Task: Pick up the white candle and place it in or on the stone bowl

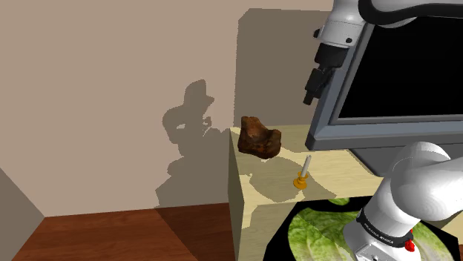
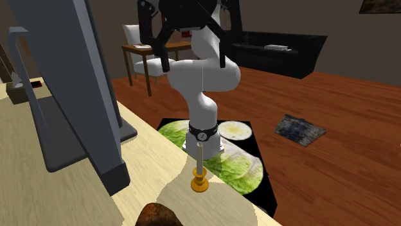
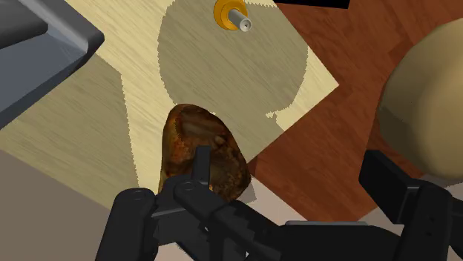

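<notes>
Candle (image 1: 303, 169) stands upright in its orange holder (image 1: 300, 182) on the table (image 1: 334, 164), near the brown stone bowl (image 1: 260, 137) at the table's corner. Your claw (image 1: 315, 85) hangs high beside the monitor (image 1: 393, 67), fingers well apart, gripping nothing.

From beside the stand (image 1: 326, 230), looks down over the pale table (image 1: 334, 167) toward a wall (image 1: 111, 89). From across it, faces the arm (image 2: 202, 77), close. From the wrist, looks down on bowl (image 3: 202, 152) and candle (image 3: 231, 13), shared by all.
</notes>
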